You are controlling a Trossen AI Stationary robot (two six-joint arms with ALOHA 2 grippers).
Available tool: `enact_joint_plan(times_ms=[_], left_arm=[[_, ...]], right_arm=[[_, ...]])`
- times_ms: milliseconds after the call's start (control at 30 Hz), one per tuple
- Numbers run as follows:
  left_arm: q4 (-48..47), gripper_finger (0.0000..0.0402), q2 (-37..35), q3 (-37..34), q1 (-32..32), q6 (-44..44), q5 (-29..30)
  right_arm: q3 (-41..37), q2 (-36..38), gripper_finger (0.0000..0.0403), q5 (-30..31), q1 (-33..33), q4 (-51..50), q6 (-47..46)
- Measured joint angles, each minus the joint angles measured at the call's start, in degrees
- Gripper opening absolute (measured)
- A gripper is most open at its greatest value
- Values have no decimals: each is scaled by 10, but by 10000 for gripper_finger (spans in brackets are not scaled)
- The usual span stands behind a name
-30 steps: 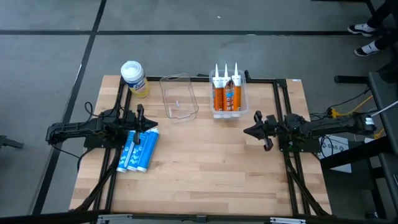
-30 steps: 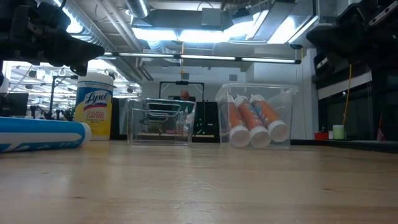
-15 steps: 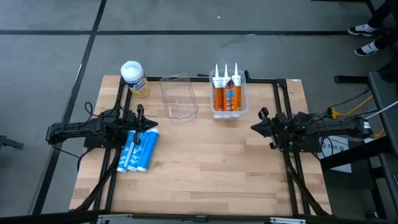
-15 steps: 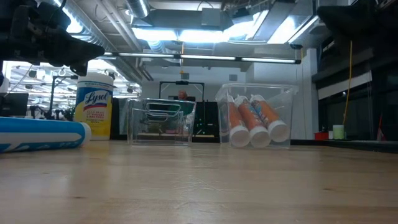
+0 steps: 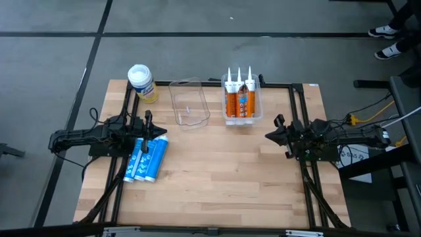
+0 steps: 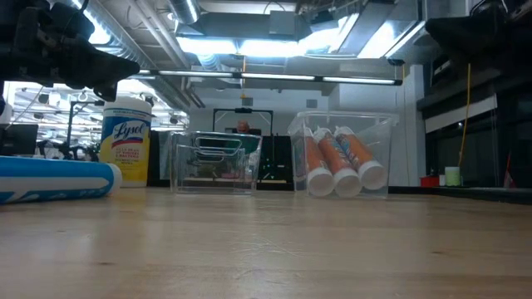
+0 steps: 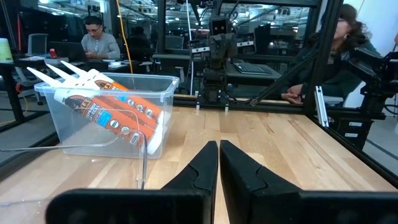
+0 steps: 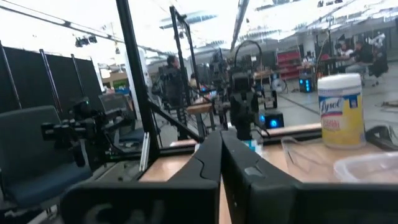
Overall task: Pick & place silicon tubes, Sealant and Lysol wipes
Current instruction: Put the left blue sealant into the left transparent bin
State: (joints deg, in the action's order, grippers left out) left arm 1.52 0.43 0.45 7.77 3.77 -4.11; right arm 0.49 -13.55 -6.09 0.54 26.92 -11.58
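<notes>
Right gripper [image 5: 271,135] has retreated; yellow, white-lidded Lysol wipes [image 5: 141,82] upright

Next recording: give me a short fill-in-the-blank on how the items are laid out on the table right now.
1. The three orange sealant tubes sit inside a clear plastic ____.
2. The yellow Lysol wipes canister has a ____ lid.
3. The second clear plastic container, between canister and sealant, holds ____.
4. The blue tubes with white caps lie flat beside the ____ end effector.

Missing words: bin; white; nothing; left
</notes>
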Motion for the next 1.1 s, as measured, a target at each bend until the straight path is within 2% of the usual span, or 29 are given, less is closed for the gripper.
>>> enact_joint_plan(times_ms=[700,1100], left_arm=[[0,14,0,0,0,0,0],[0,13,0,0,0,0,0]], right_arm=[[0,68,4,0,-10,-183,1],[0,111,4,1,-16,-252,1]])
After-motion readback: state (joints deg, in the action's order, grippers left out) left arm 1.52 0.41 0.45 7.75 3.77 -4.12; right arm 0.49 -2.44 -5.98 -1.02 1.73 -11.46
